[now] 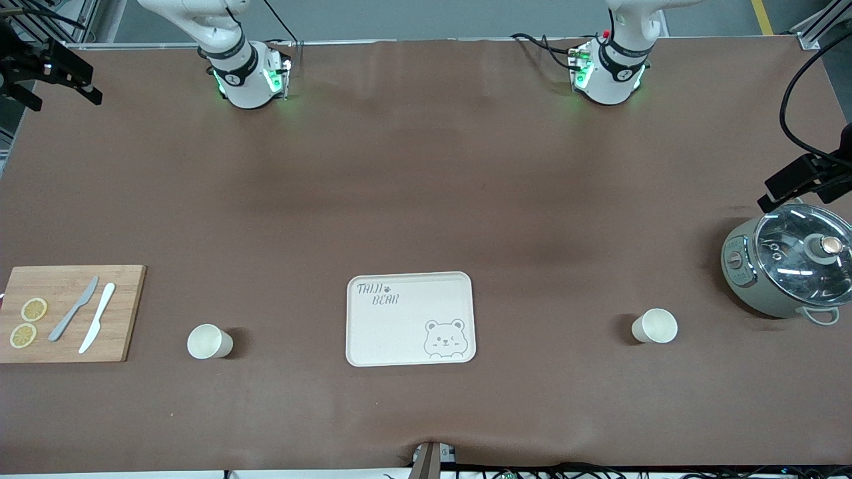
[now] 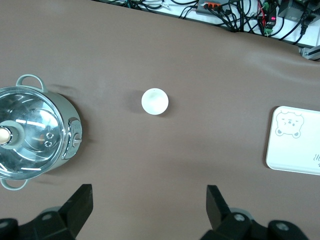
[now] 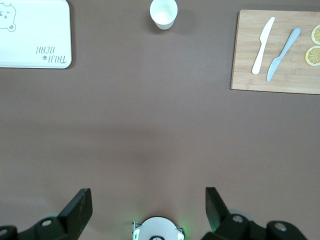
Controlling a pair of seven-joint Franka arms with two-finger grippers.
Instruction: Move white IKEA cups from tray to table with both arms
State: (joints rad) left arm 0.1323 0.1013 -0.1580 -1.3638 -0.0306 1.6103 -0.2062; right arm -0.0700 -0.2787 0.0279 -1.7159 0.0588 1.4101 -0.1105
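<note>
**Both cups down, tray bare**

Both white cups stand upright on the table, rims up, axes vertical: one cup [image 1: 210, 341] toward the right arm's end, the other cup [image 1: 654, 326] toward the left arm's. The tray [image 1: 410, 318] sits empty near the table's front edge, its long side along that edge. The left gripper [image 2: 150, 210] and right gripper [image 3: 148, 210] hang released, holding nothing; best kept high, clear of the rims.
</note>
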